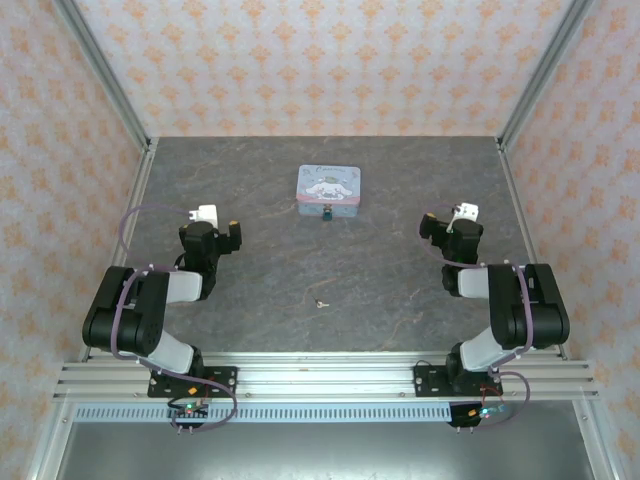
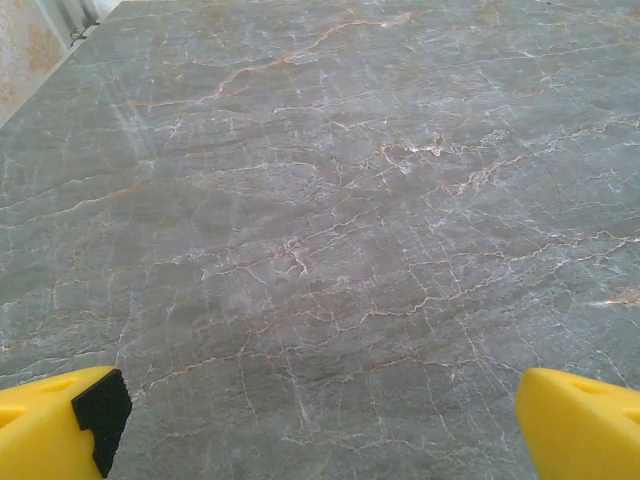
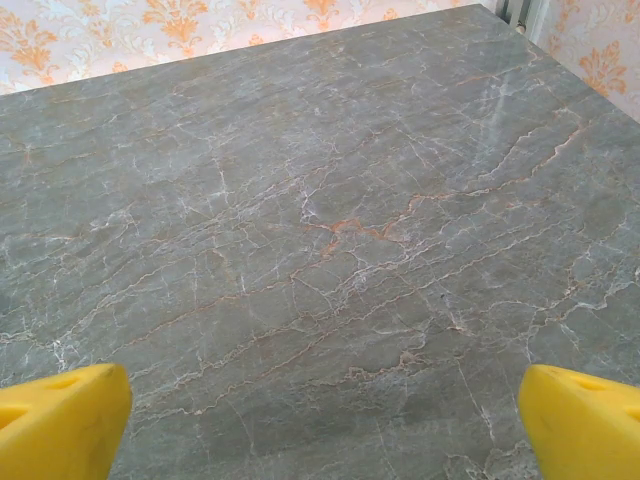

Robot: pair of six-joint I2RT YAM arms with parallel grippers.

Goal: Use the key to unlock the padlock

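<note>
The left fingers point(image 2: 55, 425), yellow at the tips, stand wide apart with nothing between them but bare stone. The right fingers point(image 3: 60, 420) are spread just as wide and hold nothing either. Each pair hovers over its own side of the grey veined stone table point(image 1: 400, 290), well apart from the things in the middle.

The tiny thin silvery metal key point(image 1: 321, 303) lies flat on the table between the two arms, nearer their bases than the far wall. Farther up the middle, the tiny padlock with a dark bluish body and a brassy-yellow part point(image 1: 327, 212) sits at the near edge of the pale blue rectangular tin with a white cartoon figure point(image 1: 329, 187). It seems to touch the tin, but it is too small to tell whether it is hooked to it or which way its keyhole faces.

Nothing has been grasped yet, and the pick-up looks like the main hazard. The key is thin and flat on hard stone, so closing fingers could skate over it or flick it away. A skewed pinch would leave the blade pointing badly for insertion. The padlock is probably light, so unless the other fingers brace it, a push from the key could slide or twist it. If it is fastened to the tin, that could drag along too.
</note>
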